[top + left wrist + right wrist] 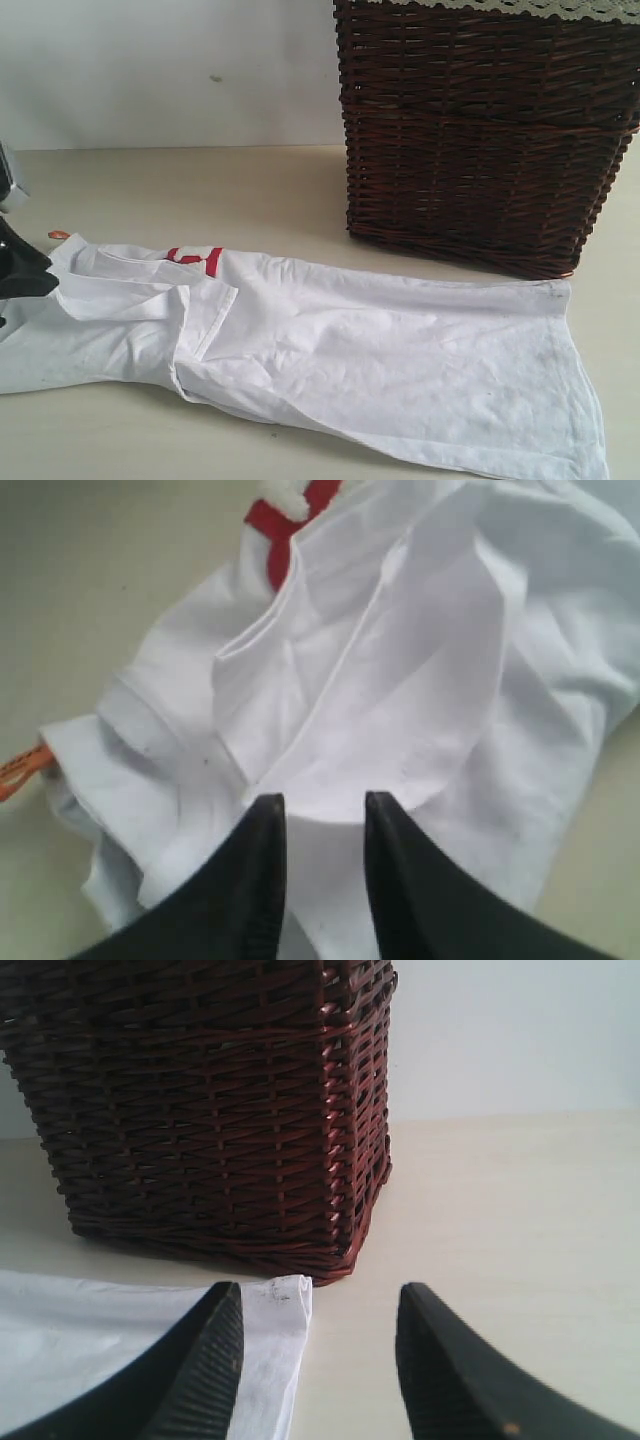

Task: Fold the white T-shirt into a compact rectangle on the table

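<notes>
**Exterior view.** Left gripper [30, 275] is seen only as a black shape at the left edge, set against the collar end of the white T-shirt [380, 350]; its jaw gap cannot be read from here. Shirt is laid out long across the table [200, 190], with the collar end at left and the hem end toward lower right. The upper part is folded in on itself and loosely creased. Red lettering band [195, 258] is noted at the far edge, and a small orange tag [58, 235] just off the collar end. Dark wicker basket [480, 130] is stood behind the hem end, with a lace-edged liner [480, 8] at its rim.

**Left wrist view.** Two black fingers [255, 880] are held a narrow gap apart, tips at the curved edge of a folded flap. White cloth is seen through the gap; nothing is seen pinched.

**Right wrist view.** Right gripper [320, 1305] is part open, with nothing held. Bare table is seen between the fingers. The shirt's hem corner is found beside one finger and just beside the basket's lower corner; contact with the basket cannot be told.
</notes>
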Available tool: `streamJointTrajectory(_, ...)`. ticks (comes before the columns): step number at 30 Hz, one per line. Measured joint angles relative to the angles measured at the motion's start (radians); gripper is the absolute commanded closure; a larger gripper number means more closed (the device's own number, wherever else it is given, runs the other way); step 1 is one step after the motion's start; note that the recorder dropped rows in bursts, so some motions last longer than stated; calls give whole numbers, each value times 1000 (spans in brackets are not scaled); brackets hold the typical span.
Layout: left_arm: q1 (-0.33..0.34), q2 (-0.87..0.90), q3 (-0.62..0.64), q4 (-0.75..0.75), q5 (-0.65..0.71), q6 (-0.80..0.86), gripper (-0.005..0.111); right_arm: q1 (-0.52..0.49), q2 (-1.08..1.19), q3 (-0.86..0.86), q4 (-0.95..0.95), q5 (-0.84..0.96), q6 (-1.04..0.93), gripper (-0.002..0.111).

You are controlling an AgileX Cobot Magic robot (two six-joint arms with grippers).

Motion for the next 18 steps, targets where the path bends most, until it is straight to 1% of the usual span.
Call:
streamJointTrajectory(2, 20, -5, 0, 0, 34, 0, 79, 0, 0, 0, 0, 0, 0, 61)
streamJointTrajectory(6, 27, 19, 24, -39, 53, 30, 80, 0, 0, 0, 0, 0, 0, 61)
streamJointTrajectory(8, 27, 45, 43, -72, 49, 69, 86, 0, 0, 0, 0, 0, 0, 61)
streamJointTrajectory(12, 29, 79, 64, -100, 27, 108, 107, 0, 0, 0, 0, 0, 0, 61)
streamJointTrajectory(14, 28, 85, 64, -114, 21, 129, 107, 0, 0, 0, 0, 0, 0, 61)
streamJointTrajectory(18, 28, 90, 64, -200, 20, 218, 107, 0, 0, 0, 0, 0, 0, 61)
